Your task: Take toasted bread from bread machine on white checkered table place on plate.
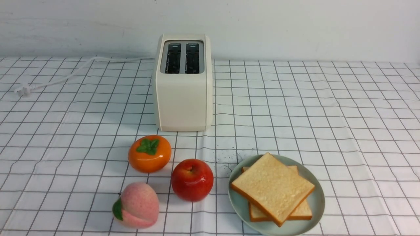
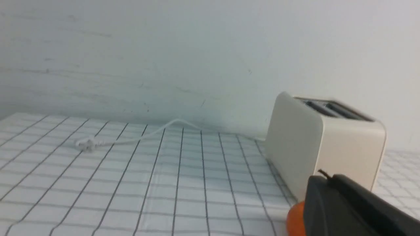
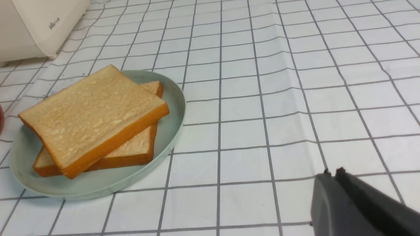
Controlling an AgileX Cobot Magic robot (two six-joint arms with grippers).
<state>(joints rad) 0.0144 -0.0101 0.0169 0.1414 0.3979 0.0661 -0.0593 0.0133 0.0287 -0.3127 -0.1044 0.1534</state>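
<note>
2 slices of toast on the plate, my 2 grippers narrow.
From the middle of the white checkered desk (image 1: 354, 137) in the front view, the plate (image 1: 317, 216) lies toward 4 o'clock, the upper slice of toasted bread (image 1: 272, 186) turned askew across the lower slice (image 1: 300, 213). The bread machine (image 1: 183, 101) stands toward 11 o'clock, its 2 slots bare, its white cord (image 1: 75, 72) running toward 9 o'clock to a plug (image 1: 23, 89). A persimmon (image 1: 149, 155), a red apple (image 1: 192, 180) and a pink peach (image 1: 139, 206) sit between 6 and 9 o'clock. Thin dark lines grid my slightly creased cloth; a pale, faintly scuffed wall (image 1: 279, 29) rises behind at 12. My left gripper (image 2: 325, 177) and right gripper (image 3: 333, 173) are each drawn together, with nothing held.
</note>
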